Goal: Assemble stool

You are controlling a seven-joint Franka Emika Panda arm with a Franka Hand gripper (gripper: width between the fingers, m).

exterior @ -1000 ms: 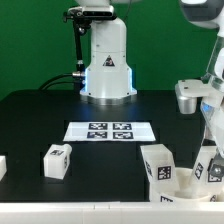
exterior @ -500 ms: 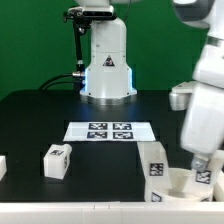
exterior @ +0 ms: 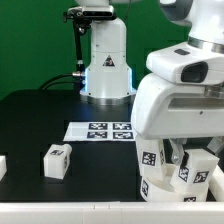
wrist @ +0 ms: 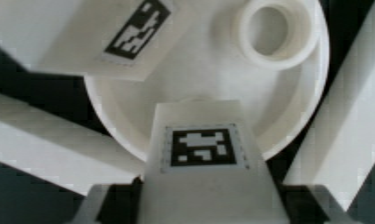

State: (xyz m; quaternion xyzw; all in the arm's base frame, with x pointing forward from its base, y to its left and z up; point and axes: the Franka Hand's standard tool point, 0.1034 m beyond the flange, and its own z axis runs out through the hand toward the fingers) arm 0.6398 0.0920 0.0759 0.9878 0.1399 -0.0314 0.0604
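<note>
In the wrist view the round white seat (wrist: 113,110) fills the frame, with a round socket (wrist: 273,30) at its far side. One tagged white leg (wrist: 122,40) stands on it. My gripper (wrist: 210,200) is shut on a second tagged leg (wrist: 202,145), which fills the gap between both dark fingers (wrist: 122,200) and sits on the seat. In the exterior view the gripper (exterior: 195,165) hangs over the seat (exterior: 152,188) at the front right, holding that leg (exterior: 190,172) beside the other leg (exterior: 150,160). A loose leg (exterior: 57,160) lies at the front left.
The marker board (exterior: 98,131) lies mid-table, partly behind my arm (exterior: 185,95). The robot base (exterior: 107,65) stands at the back with a cable at its left. A white part (exterior: 2,166) shows at the exterior view's left edge. The table's front edge is close to the seat.
My arm has swung leftward in the exterior view and turned over the seat; it now hides the front right corner and part of the marker board. The loose leg has not moved.
</note>
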